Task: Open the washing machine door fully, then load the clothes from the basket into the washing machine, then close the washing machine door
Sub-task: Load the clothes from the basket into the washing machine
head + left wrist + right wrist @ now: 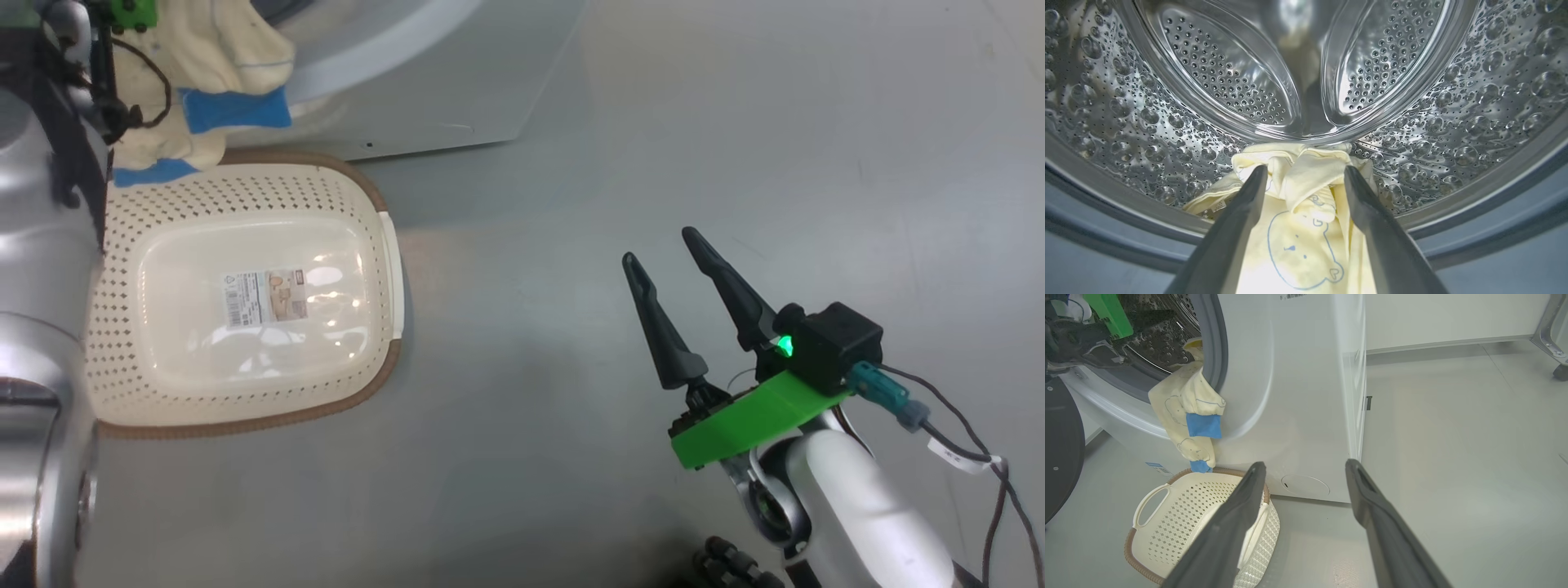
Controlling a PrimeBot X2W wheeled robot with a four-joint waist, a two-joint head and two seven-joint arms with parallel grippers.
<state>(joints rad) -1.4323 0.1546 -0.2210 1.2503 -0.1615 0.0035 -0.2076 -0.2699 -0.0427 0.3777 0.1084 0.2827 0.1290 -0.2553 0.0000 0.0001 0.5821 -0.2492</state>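
Observation:
The washing machine [1290,375] stands with its door [1061,449] swung open at the left edge of the right wrist view. The pale yellow clothes [1188,400] with blue patches hang out over the lower lip of the opening, above the basket [1180,506]. In the left wrist view the clothes [1298,245] lie on the lip of the metal drum [1147,122], between the spread fingers of my left gripper [1305,169], which is open and points into the drum. The basket [122,245] holds nothing. My right gripper [660,245] hovers open over the floor, well right of the basket.
My left arm [41,261] rises along the left edge of the head view beside the basket. Grey floor [571,204] stretches to the right of the machine. A wheeled metal frame [1551,335] stands at the far right.

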